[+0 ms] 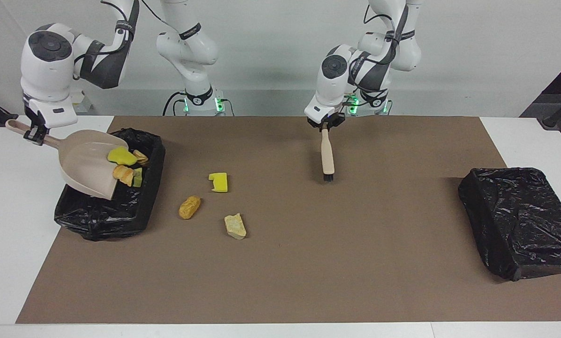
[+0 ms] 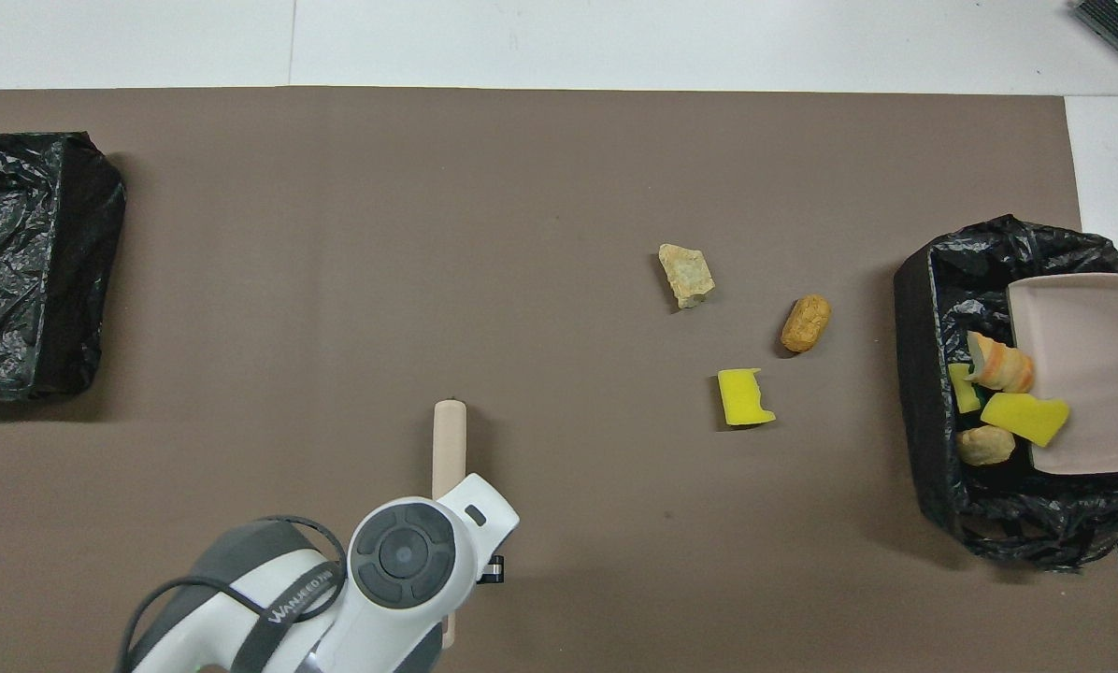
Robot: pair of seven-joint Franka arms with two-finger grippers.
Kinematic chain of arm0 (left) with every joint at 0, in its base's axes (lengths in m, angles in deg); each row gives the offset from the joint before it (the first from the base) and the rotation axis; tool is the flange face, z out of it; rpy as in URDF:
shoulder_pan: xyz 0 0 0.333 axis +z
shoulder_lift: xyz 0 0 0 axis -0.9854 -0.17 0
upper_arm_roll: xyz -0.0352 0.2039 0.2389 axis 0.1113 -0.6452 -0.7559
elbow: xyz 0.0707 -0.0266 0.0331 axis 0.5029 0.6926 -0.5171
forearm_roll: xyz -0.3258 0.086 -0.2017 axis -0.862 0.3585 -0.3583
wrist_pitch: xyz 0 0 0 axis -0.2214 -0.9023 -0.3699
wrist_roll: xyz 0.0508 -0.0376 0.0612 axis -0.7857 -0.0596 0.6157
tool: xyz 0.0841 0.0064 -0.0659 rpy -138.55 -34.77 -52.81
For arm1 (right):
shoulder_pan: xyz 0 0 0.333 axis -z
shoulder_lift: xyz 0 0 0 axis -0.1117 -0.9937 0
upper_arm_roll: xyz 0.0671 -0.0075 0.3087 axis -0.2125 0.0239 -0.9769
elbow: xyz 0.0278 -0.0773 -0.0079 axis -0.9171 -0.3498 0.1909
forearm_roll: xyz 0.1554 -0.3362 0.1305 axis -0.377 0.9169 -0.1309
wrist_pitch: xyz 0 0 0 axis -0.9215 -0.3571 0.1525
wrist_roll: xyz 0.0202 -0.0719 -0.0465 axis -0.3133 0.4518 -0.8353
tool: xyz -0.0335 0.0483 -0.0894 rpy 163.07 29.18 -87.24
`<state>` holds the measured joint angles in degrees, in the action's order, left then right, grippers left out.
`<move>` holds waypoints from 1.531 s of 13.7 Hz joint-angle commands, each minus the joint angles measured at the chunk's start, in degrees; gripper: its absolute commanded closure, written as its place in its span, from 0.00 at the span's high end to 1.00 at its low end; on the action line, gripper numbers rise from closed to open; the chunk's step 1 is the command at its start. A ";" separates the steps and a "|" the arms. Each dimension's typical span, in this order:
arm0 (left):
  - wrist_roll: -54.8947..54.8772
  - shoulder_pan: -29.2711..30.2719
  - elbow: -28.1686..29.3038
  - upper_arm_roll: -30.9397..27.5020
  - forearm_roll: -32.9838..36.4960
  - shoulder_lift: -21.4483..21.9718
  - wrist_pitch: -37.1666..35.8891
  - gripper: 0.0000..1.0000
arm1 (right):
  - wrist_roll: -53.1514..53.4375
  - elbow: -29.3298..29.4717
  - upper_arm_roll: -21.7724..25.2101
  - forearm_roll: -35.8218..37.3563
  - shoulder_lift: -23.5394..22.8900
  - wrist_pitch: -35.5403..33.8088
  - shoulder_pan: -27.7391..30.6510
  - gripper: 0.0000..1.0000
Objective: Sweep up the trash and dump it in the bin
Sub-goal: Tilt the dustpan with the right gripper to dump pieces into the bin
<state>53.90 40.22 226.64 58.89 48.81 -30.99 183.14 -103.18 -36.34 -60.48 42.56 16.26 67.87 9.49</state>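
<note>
Brown mat (image 1: 308, 263), tilted dustpan (image 1: 86, 164), trash (image 1: 121, 157) seemingly spilling

Two glossy white arms with rounded casings stand at the top of the frame. Dark grey round caps mark the joints, grey bands wrap the segments, and black cables loop along the upper links. Green lights glow at both bases. Small black grippers tip each wrist.
</note>
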 commanded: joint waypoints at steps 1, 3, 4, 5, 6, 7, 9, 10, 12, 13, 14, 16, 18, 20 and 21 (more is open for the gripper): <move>3.39 -4.30 4.00 -1.01 -1.41 2.66 4.01 0.00 | 0.85 -0.51 -0.31 2.06 0.66 0.62 0.01 0.00; 2.96 -5.18 4.09 -1.01 -3.17 2.49 4.27 0.00 | 0.51 3.16 -0.31 3.63 -1.17 -0.26 -1.56 0.00; 3.13 -6.49 4.09 -1.01 -3.60 2.22 4.71 0.00 | 0.42 4.40 -0.40 3.73 -1.45 -2.27 -1.75 0.00; 3.04 -7.29 4.27 -1.01 -4.04 2.13 5.24 0.00 | 0.42 4.93 -0.40 3.82 -1.28 -3.51 -2.10 0.00; 2.87 -7.38 4.88 -1.01 -4.05 2.13 5.94 0.00 | 0.51 6.07 -0.40 3.82 -1.10 -4.65 -3.84 0.00; 2.87 -7.47 5.41 -1.01 -4.05 1.78 7.16 0.00 | 0.51 8.87 -0.40 3.82 -1.27 -7.53 -4.99 0.00; 2.87 -7.47 5.41 -1.01 -4.05 0.20 7.79 0.00 | -0.02 14.14 -0.49 3.73 -1.10 -14.47 -7.62 0.00; 2.87 -7.47 5.32 -1.01 -4.05 0.02 7.79 0.00 | -0.02 16.43 -0.49 3.47 -1.01 -17.99 -9.20 0.00; 2.34 -7.21 4.89 -1.19 -4.05 -0.50 7.62 0.07 | 0.94 20.65 -0.66 2.59 -1.45 -22.49 -13.24 0.00; 1.99 -6.95 4.27 -1.19 -4.05 -1.03 7.79 0.46 | 2.69 21.37 -1.19 2.24 -1.88 -23.37 -15.87 0.00; 0.16 -6.51 3.14 -1.28 -4.05 -1.90 7.53 0.69 | 5.92 21.72 -1.19 1.37 -2.06 -23.56 -17.72 0.00; -4.14 -4.50 1.12 -1.36 -3.18 -2.96 8.23 1.00 | 16.10 21.73 -1.11 -7.98 -2.33 -22.51 -18.18 0.00; -10.47 1.12 -3.36 -1.36 -2.82 -4.72 6.65 1.00 | 26.73 21.64 -1.10 -16.98 -3.64 -19.09 -18.53 0.00; -11.11 4.20 -5.83 -1.36 1.81 -4.81 6.21 1.00 | 42.17 21.64 -1.19 -20.42 -5.56 -17.50 -20.37 0.00; -11.28 6.57 -6.71 -1.36 4.71 -4.99 6.30 1.00 | 49.13 21.64 -1.19 -21.48 -6.97 -17.41 -22.56 0.00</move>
<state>43.80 43.23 223.02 57.09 49.51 -34.75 190.66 -66.05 -16.30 -61.82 23.78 12.28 49.90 -10.35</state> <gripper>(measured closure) 0.000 0.687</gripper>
